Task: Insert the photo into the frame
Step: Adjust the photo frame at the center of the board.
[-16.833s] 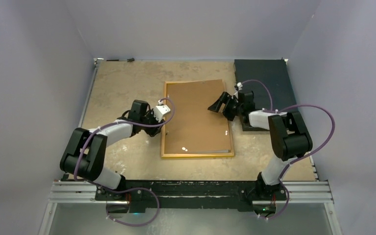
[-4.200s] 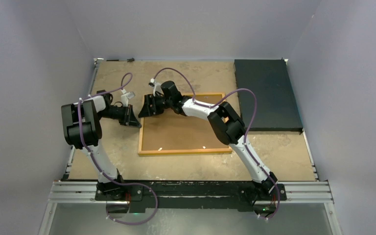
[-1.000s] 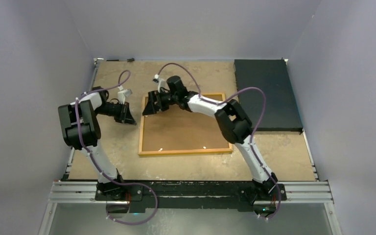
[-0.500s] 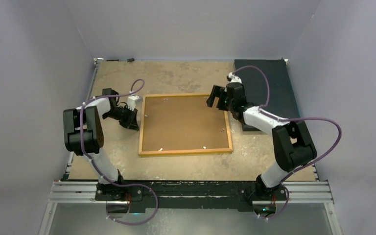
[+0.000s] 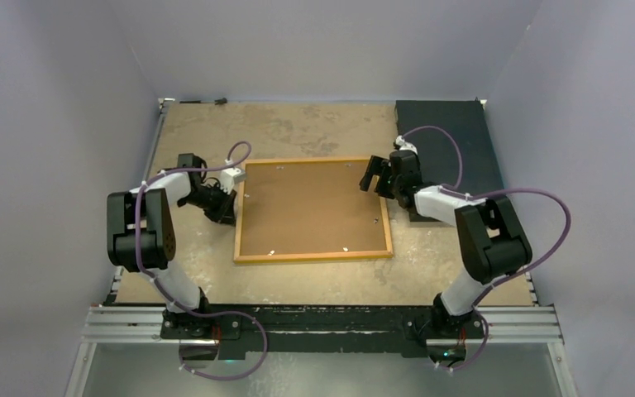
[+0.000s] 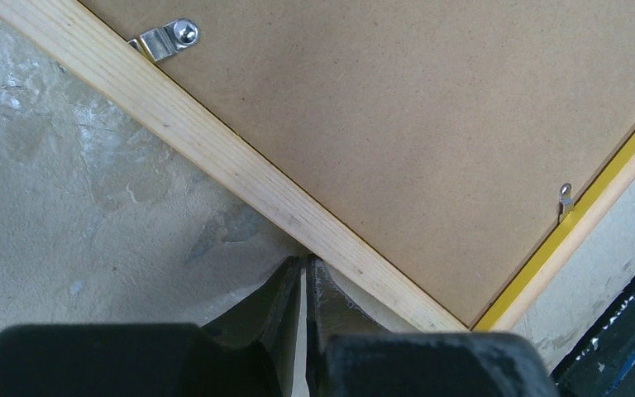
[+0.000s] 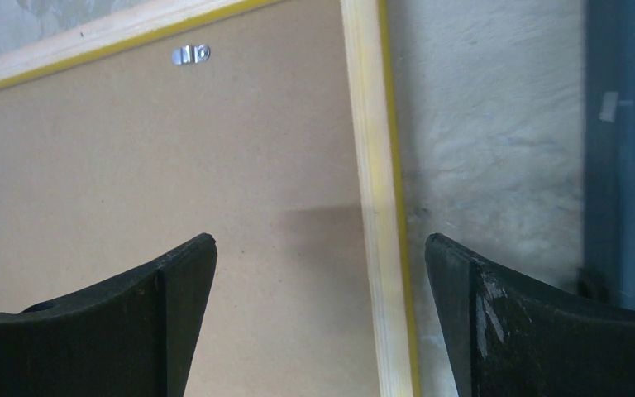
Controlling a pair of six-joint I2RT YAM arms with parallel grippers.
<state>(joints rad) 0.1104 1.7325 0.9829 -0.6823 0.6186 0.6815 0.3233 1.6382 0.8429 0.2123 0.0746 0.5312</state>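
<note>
Brown backing board (image 5: 310, 207) fills the face-down frame (image 5: 314, 258) (photo unseen, presumably beneath). The right hand (image 7: 321, 240), wide open and empty, has swung across to the frame's right rail. The left hand (image 6: 304, 269) is closed on nothing beside the left rail, so gripping the frame likely comes next.

Open tabletop (image 5: 298, 132) lies all round the flat frame (image 5: 314, 256); the dark mat (image 5: 484, 141) covers the far right corner.

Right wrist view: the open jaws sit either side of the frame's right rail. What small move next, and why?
Probably lower the right gripper and close on the light wood rail of the yellow-edged picture frame: its jaws stand open astride that rail, while the shut left gripper sits at the opposite rail.
</note>
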